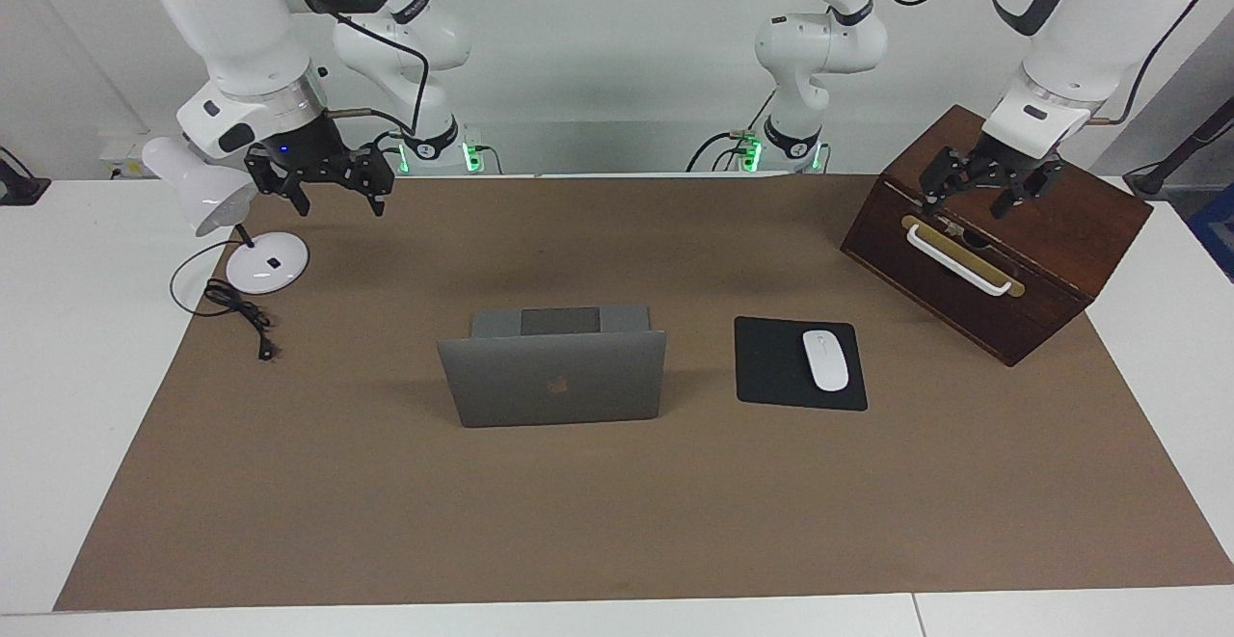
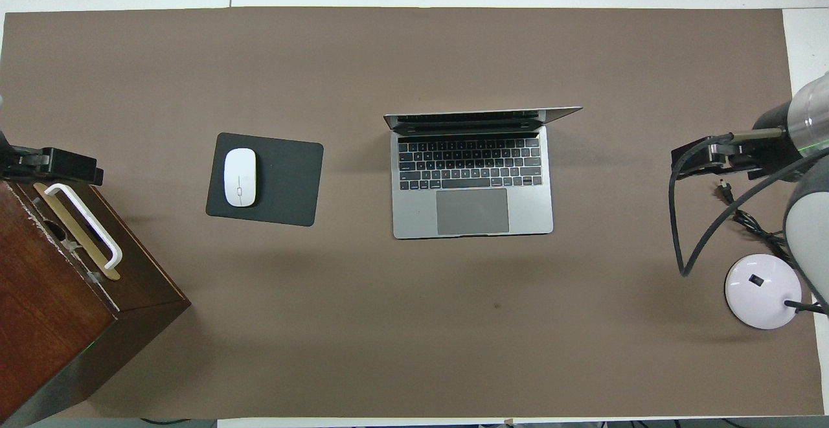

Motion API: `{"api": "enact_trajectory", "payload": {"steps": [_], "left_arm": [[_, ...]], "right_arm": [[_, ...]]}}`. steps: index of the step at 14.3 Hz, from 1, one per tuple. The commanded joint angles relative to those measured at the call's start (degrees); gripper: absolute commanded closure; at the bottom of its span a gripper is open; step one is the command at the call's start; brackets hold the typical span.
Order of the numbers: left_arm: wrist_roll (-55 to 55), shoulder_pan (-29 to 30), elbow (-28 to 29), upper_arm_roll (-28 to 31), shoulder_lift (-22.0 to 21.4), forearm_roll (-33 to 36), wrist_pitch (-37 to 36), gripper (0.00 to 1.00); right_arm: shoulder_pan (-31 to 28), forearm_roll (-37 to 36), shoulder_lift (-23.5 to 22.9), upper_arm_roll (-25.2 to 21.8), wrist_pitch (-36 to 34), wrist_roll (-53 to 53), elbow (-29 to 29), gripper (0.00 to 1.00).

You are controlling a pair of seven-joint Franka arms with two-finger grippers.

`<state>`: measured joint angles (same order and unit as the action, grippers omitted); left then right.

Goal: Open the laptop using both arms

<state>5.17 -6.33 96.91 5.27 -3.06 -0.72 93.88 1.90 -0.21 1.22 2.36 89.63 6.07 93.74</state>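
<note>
Left gripper (image 1: 981, 192) open over box (image 1: 1051, 261) — laptop (image 1: 554, 377) seemingly open

White counter (image 1: 58, 377), largely covered by a brown mat (image 1: 617, 521), with wide white areas bare at both sides. Plain pale wall (image 1: 598, 59) along the robots' edge, with a socket strip (image 1: 123, 150) low on it by the right arm's corner. Blue floor (image 1: 1217, 223) glimpsed past the left arm's end. Even, soft light; faint shadows on the mat.

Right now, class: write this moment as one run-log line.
laptop: lid up, untouched | left gripper: open, over wooden box | right gripper: open, beside lamp
</note>
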Motion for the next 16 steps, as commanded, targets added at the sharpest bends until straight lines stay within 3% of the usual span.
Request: {"api": "enact_trajectory", "payload": {"steps": [1,16], "left_arm": [[-1.21,-2.36,-3.83,1.32,1.03,0.90,-0.54,0.00],[-4.38,-2.99,-3.75,1.23,0.51,1.08,-1.24,0.00]], "right_arm": [[-0.84,1.18,0.53,0.27,0.81,0.70,0.39,0.00],[-1.02,1.27,0.53,0.27,0.81,0.70,0.39,0.00]]}}
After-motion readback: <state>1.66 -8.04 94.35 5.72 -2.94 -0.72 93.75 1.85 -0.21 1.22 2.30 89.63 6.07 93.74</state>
